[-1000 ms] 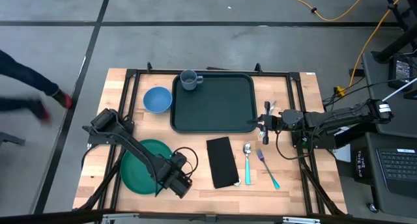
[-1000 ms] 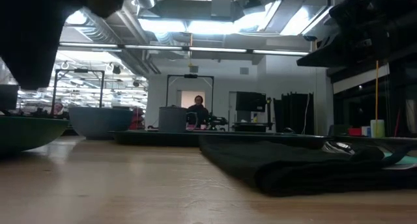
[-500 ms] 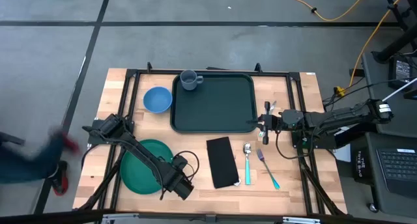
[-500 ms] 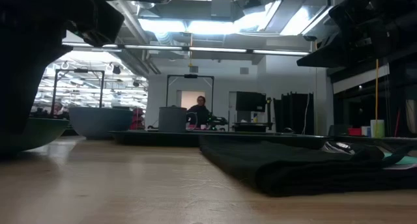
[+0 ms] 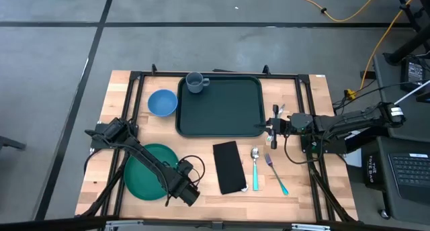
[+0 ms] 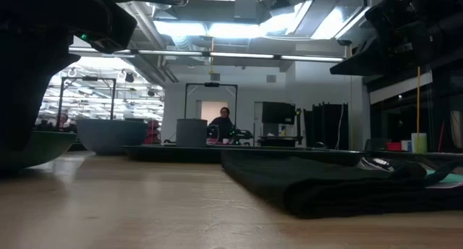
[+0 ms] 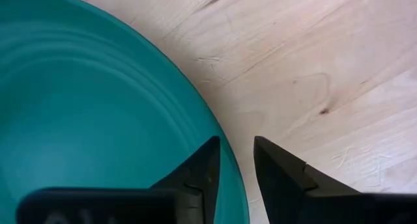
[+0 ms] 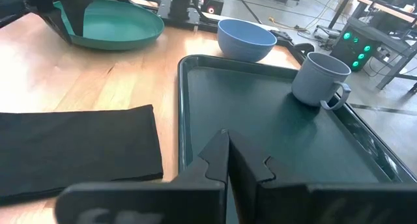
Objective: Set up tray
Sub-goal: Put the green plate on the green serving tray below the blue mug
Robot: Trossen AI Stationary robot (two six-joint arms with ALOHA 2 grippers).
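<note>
Both fingers of the left tool (image 7: 233, 160) straddle the green plate (image 7: 85, 113) rim, slightly apart; right tool (image 8: 228, 160) shut.

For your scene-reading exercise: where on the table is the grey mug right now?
In the high view, the grey mug stands in the tray's far left corner, beside the blue bowl.

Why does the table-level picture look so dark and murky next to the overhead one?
Low view: bright ceiling lights in the room behind backlight everything, so the black folded cloth napkin and the arm above are near silhouettes, and the close wooden tabletop is soft. High view: even light, weak shadows, the large dark green plastic tray crisp.
</note>
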